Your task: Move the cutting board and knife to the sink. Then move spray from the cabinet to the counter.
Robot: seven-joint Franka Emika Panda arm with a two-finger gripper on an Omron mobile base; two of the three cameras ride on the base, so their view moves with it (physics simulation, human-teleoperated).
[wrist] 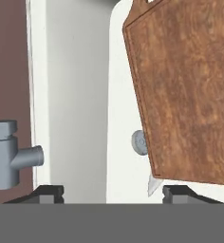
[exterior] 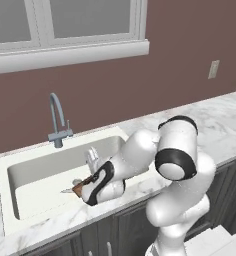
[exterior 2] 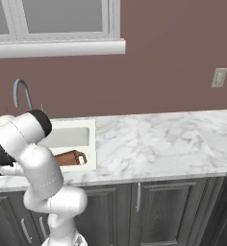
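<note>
Hand point(wrist: 107, 192) wide and empty above cutting board point(wrist: 185, 90) in sink point(exterior: 20, 172); could snag board or knife point(wrist: 153, 184) while lifting out.

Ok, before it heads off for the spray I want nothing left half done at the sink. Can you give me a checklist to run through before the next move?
1. Cutting board inside the sink: ok, it lies in the basin.
2. Knife in the sink: ok, its silver tip pokes out beside the board's edge; the handle is hidden.
3. Tool let go: ok, fingers stand apart with nothing between them.
4. Tool free of the faucet: ok, apart from it.
5. Board lying flat: no, it is tilted.
</note>
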